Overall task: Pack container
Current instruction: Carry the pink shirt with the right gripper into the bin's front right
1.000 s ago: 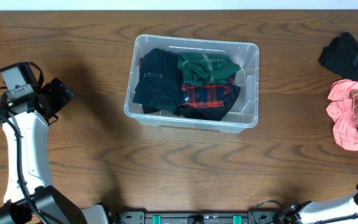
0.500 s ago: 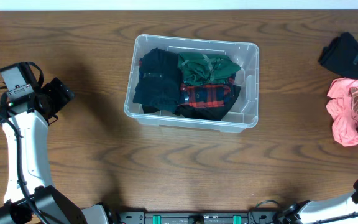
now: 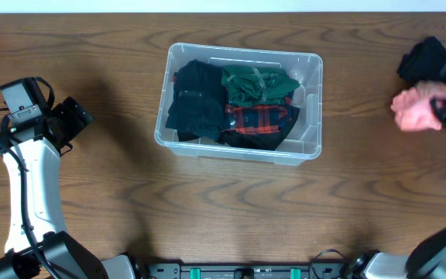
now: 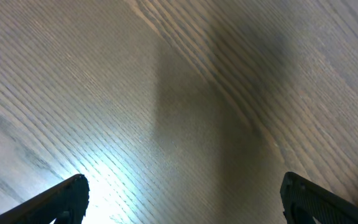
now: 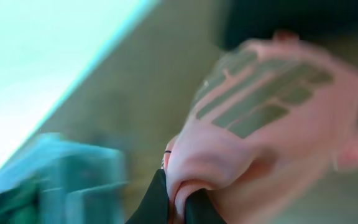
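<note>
At three o'clock of the clear container [image 3: 238,153], right gripper [image 5: 178,205] pinches a pink garment [image 3: 413,111]; left gripper [image 4: 182,193], nine o'clock, spread wide.

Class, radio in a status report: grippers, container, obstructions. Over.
Left gripper open over table. Right gripper shut on pink garment. Container holds folded clothes. Nothing between them.

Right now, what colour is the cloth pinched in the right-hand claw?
The cloth is pink with a greyish striped print, clearest in the right wrist view, though blurred.
</note>
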You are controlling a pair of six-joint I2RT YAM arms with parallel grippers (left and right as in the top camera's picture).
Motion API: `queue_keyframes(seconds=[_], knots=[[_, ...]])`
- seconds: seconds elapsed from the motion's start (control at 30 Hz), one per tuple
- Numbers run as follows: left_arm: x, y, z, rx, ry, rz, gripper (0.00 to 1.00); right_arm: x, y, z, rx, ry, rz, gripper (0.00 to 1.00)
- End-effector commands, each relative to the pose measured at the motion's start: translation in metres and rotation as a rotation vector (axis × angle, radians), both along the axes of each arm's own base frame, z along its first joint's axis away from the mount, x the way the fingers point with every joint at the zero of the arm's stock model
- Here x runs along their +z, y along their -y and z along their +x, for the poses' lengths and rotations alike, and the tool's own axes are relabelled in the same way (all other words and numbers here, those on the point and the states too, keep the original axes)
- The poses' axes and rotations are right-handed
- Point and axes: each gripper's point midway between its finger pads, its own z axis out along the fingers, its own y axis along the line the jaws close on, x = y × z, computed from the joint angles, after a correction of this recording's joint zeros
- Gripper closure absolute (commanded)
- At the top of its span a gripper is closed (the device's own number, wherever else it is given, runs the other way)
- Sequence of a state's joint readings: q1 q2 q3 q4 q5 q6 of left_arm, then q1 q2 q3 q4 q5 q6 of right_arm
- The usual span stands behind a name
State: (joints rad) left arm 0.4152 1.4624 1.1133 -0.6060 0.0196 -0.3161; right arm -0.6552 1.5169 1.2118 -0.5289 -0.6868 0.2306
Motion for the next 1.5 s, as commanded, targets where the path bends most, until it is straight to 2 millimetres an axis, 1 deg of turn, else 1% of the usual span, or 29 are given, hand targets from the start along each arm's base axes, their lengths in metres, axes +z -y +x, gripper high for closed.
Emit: queue_keyframes(seconds=[0.0, 0.07, 0.13, 0.2, 0.27, 0.33, 0.43, 0.53, 0.57, 0.63, 0.73, 0.8, 0.83, 0.9, 1.0, 1.1, 1.17, 1.3, 1.47], knots=[[0.006, -0.003, 0.002, -0.001, 0.009, 0.013, 0.02, 0.076, -0.052, 0.008, 0.152, 0.174, -0.041, 0.99], [0.006, -0.003, 0.002, -0.001, 0.009, 0.013, 0.02, 0.103, -0.088, 0.009, 0.234, 0.222, -0.064, 0.99], [0.006, -0.003, 0.002, -0.001, 0.009, 0.013, 0.02, 0.121, -0.123, 0.008, 0.309, 0.260, -0.063, 0.99], [0.006, -0.003, 0.002, -0.001, 0.009, 0.013, 0.02, 0.135, -0.157, 0.003, 0.384, 0.290, -0.054, 0.99], [0.006, -0.003, 0.002, -0.001, 0.009, 0.013, 0.02, 0.145, -0.191, -0.004, 0.464, 0.311, -0.033, 0.99], [0.006, -0.003, 0.002, -0.001, 0.009, 0.013, 0.02, 0.147, -0.222, -0.014, 0.546, 0.311, -0.019, 0.99], [0.006, -0.003, 0.002, -0.001, 0.009, 0.013, 0.02, 0.142, -0.266, -0.031, 0.696, 0.301, -0.013, 0.99], [0.006, -0.003, 0.002, -0.001, 0.009, 0.013, 0.02, 0.138, -0.311, -0.055, 0.894, 0.323, -0.011, 0.99], [0.006, -0.003, 0.002, -0.001, 0.009, 0.013, 0.02, 0.136, -0.323, -0.063, 0.942, 0.319, -0.011, 0.99], [0.006, -0.003, 0.002, -0.001, 0.009, 0.013, 0.02, 0.134, -0.340, -0.075, 1.002, 0.308, 0.005, 0.99], [0.006, -0.003, 0.002, -0.001, 0.009, 0.013, 0.02, 0.135, -0.366, -0.101, 1.142, 0.331, 0.034, 0.99], [0.006, -0.003, 0.002, -0.001, 0.009, 0.013, 0.02, 0.135, -0.380, -0.117, 1.225, 0.342, 0.047, 0.99], [0.006, -0.003, 0.002, -0.001, 0.009, 0.013, 0.02, 0.132, -0.383, -0.122, 1.247, 0.335, 0.044, 0.99], [0.006, -0.003, 0.002, -0.001, 0.009, 0.013, 0.02, 0.123, -0.382, -0.130, 1.278, 0.308, 0.025, 0.99], [0.006, -0.003, 0.002, -0.001, 0.009, 0.013, 0.02, 0.106, -0.373, -0.134, 1.277, 0.242, -0.013, 0.99], [0.006, -0.003, 0.002, -0.001, 0.009, 0.013, 0.02, 0.088, -0.365, -0.128, 1.259, 0.181, -0.064, 0.99], [0.006, -0.003, 0.002, -0.001, 0.009, 0.013, 0.02, 0.081, -0.363, -0.122, 1.250, 0.162, -0.078, 0.99], [0.006, -0.003, 0.002, -0.001, 0.009, 0.013, 0.02, 0.069, -0.368, -0.105, 1.252, 0.155, -0.079, 0.99], [0.006, -0.003, 0.002, -0.001, 0.009, 0.013, 0.02, 0.046, -0.373, -0.089, 1.258, 0.099, -0.050, 0.99]])
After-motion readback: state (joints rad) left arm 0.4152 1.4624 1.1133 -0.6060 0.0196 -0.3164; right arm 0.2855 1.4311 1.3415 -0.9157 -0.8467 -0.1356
